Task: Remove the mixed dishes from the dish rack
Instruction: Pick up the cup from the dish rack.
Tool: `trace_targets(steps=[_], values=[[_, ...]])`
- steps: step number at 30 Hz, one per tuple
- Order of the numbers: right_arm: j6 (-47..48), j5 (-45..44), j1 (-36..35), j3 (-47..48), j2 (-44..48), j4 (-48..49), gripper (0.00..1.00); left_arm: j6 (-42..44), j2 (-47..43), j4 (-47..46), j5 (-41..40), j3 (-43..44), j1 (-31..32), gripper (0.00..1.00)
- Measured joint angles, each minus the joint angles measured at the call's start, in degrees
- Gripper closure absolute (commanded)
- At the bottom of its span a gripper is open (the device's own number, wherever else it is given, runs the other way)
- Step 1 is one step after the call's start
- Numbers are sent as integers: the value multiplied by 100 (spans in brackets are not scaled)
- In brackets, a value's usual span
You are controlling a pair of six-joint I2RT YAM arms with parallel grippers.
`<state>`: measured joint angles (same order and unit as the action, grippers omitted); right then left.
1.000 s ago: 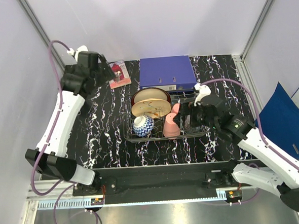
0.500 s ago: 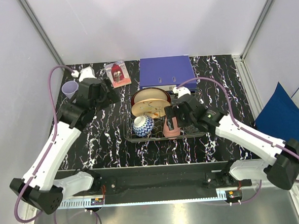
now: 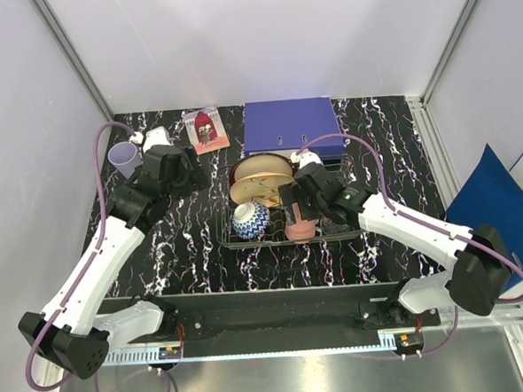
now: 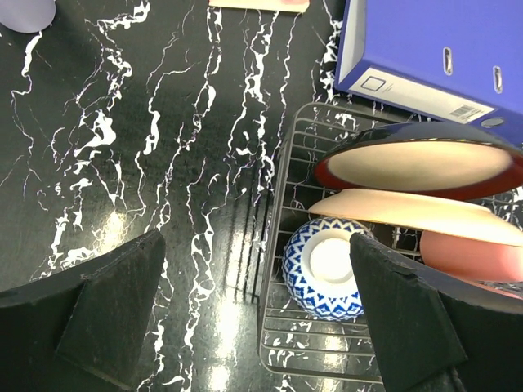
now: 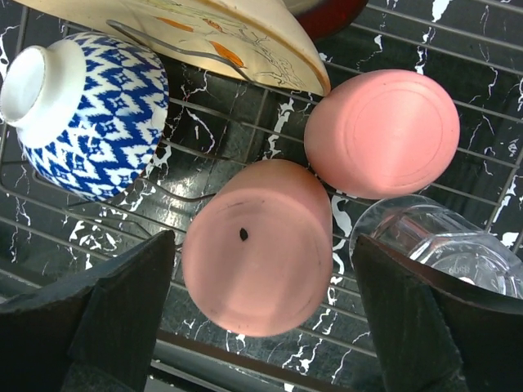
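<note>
The dish rack holds a red-rimmed cream bowl, a cream painted plate, a blue-white bowl and pink cups. In the right wrist view my right gripper is open, its fingers on either side of an upturned pink cup, apart from it. A second pink cup and a clear glass lie beside it. My left gripper is open above the rack's left rim, empty. A lilac cup stands on the table at the back left.
A blue binder lies right behind the rack, and a small picture card lies to its left. A blue folder leans against the right wall. Black marbled tabletop lies left of the rack.
My left arm has swung from the back left corner toward the rack, uncovering the lilac cup on the table. My right arm has moved left over the near pink cup.
</note>
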<state>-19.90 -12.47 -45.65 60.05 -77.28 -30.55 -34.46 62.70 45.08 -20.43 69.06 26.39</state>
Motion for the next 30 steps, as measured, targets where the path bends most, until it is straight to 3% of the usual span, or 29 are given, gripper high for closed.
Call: trace_targets(steps=[3, 13, 16, 24, 27, 30], values=[[37, -22, 0, -7, -55, 68, 46, 2, 2, -11, 4, -52, 0, 1], [42, -52, -11, -7, 109, 63, 80, 17, -11, -24, -4, -107, 0, 1], [35, -46, -28, 186, 529, -195, 100, 44, -42, -24, -46, -107, 0, 1], [-59, -317, -79, 962, 2024, 166, 100, 59, -162, -365, 299, -170, 0, 1], [-422, -267, 151, 616, 2524, 680, 100, 57, -599, -1165, 1012, -621, 0, 1], [-1193, 417, 1034, -212, 2983, 1508, 100, -55, -1154, -2006, 1829, -1163, 0, 1]])
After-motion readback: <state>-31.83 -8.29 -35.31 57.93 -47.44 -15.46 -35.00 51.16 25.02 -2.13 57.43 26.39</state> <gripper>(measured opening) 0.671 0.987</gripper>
